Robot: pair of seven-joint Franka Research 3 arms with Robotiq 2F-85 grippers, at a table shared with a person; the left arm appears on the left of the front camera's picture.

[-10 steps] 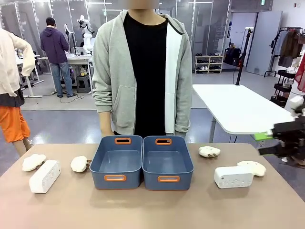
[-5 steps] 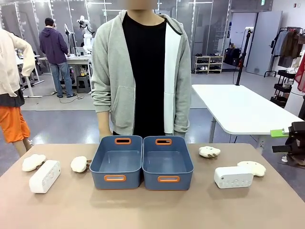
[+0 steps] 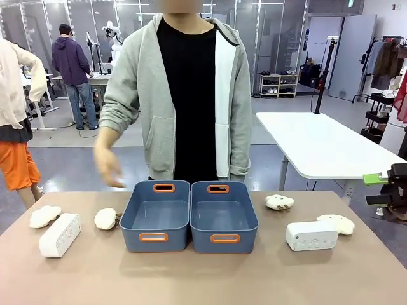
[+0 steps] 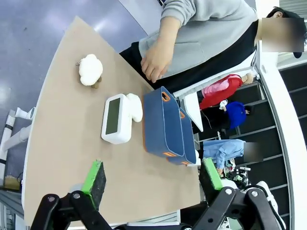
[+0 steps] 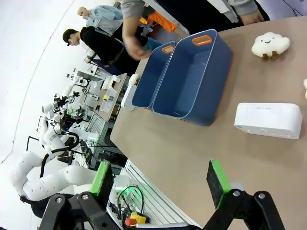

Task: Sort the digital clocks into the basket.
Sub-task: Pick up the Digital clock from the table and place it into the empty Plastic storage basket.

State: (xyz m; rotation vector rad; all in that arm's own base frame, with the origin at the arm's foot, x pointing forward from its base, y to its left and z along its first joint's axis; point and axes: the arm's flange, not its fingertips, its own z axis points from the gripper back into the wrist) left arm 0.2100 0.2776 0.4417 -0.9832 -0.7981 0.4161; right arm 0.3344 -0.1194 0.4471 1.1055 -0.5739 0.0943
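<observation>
Tabletop [image 3: 203,279] near edge bare; left gripper [image 4: 151,176], right gripper [image 5: 159,178] spread wide; left clock [image 3: 60,234], right clock [image 3: 311,235] flank baskets [image 3: 191,219].

No legible text; clock [image 5: 267,120] print too small.

Table [image 3: 203,283], near strip: bare, open passage.
Centre: two blue tubs [image 3: 172,241], side by side, walling the middle.
Left clock [image 3: 60,234]: one plush [image 3: 44,216] just behind, another plush [image 3: 105,218] between it and the tubs.
Person's hand [image 3: 108,166]: hovers above the far left.
Right clock [image 3: 311,235]: third plush [image 3: 336,223] close behind.
</observation>
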